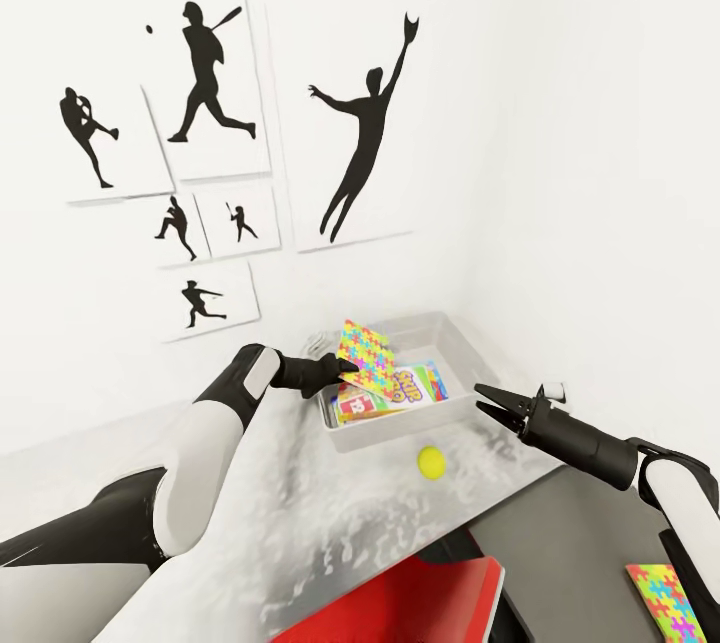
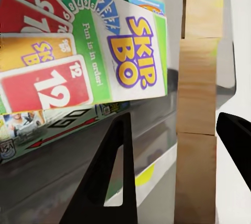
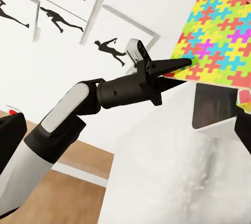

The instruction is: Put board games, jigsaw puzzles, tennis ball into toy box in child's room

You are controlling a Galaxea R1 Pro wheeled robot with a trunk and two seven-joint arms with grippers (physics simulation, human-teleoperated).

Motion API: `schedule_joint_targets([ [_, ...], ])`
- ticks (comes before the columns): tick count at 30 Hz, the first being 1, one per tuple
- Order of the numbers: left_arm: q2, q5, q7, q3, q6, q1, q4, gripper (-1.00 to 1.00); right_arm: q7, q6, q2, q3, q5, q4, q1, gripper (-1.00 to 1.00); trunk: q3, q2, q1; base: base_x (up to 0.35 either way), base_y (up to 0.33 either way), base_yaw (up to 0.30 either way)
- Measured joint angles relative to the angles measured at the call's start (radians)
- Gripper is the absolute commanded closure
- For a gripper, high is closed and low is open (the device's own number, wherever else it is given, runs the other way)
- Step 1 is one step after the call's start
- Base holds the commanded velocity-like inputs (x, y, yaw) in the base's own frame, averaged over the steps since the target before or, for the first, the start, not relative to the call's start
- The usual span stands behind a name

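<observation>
We see the toy box [image 1: 462, 348] standing on the pale surface [image 1: 330, 523], against the wall. Inside it lies the Skip-Bo board game [image 1: 385, 393], face up, with another flat box [image 2: 42, 127] under it in the left wrist view. Our left pincer [image 1: 350, 366] is pinching the jigsaw puzzle [image 1: 368, 356] by its edge, holding it tilted over the box's near-left corner; the right wrist view shows the fingers closed on its edge. The tennis ball [image 1: 431, 461] rests on the surface just in front of the box. Our right pincer [image 1: 487, 400] hovers near the box's right end, its fingers slightly parted and holding nothing. A second jigsaw puzzle [image 1: 668, 603] lies at the lower right, on the dark surface [image 1: 560, 533].
</observation>
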Motion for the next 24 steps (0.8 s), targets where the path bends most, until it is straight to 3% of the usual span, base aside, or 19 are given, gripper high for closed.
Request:
schedule_joint_targets([
  [24, 0.0, 0.005, -0.016, -0.001, 0.002, 0.0, -0.062, 1.0, 0.003, 0.001, -0.001, -0.01, 0.0, 0.0, 0.0, -1.0, -0.039, 0.0, 0.0, 0.0, 0.0, 0.0],
])
